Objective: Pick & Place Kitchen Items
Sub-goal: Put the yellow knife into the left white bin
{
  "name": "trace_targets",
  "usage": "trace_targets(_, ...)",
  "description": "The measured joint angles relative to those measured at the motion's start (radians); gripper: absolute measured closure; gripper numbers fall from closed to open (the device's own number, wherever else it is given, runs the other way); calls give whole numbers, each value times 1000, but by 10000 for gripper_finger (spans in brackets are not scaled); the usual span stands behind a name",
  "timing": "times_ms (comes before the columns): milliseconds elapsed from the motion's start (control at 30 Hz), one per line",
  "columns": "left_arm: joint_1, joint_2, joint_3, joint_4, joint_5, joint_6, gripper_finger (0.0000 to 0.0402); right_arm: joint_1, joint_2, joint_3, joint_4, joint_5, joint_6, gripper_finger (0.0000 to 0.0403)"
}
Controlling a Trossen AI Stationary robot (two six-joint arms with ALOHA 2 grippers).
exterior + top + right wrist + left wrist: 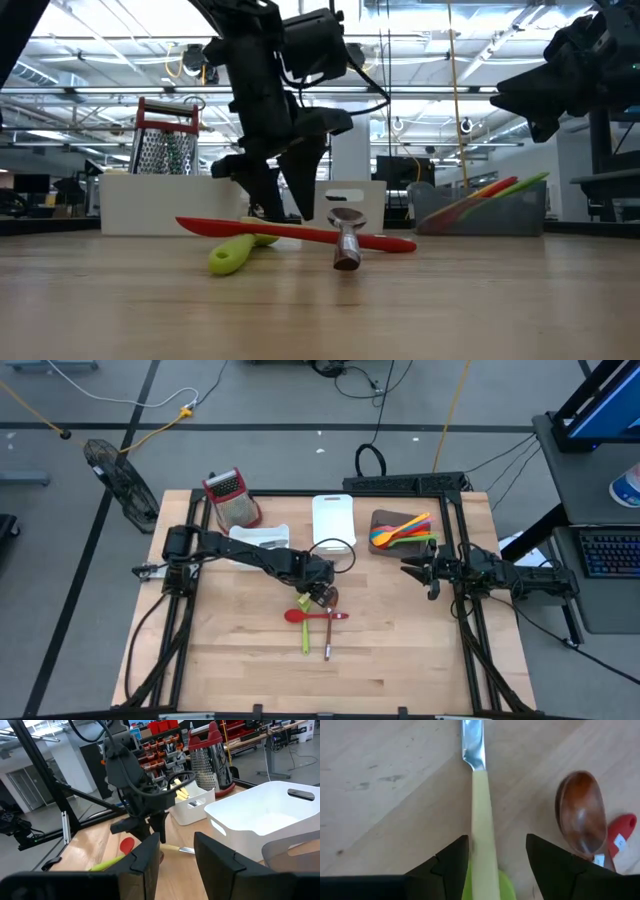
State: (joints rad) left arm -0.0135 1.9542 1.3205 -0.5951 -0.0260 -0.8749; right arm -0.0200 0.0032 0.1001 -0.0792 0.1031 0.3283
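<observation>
Directly between open left gripper [497, 862] fingers: cream-handled knife [481, 815].

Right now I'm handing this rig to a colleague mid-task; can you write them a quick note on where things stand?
Left gripper: open, low over the table centre, fingers either side of the cream-handled knife.
Right gripper: fingers apart, empty, waiting beside the brown tray.
Done: several coloured utensils sit in the brown tray.
Left: green-handled utensil, red spatula and wooden spoon lie crossed on the table.

Wooden table [230, 650] – red spoon [297, 616], green utensil [306, 634], trays [333, 518], grater [232, 498].
</observation>
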Motion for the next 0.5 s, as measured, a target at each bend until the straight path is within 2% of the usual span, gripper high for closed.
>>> trace_targets(500, -1, 68, 5, 17, -21, -21, 203, 0, 0, 0, 0, 0, 0, 289)
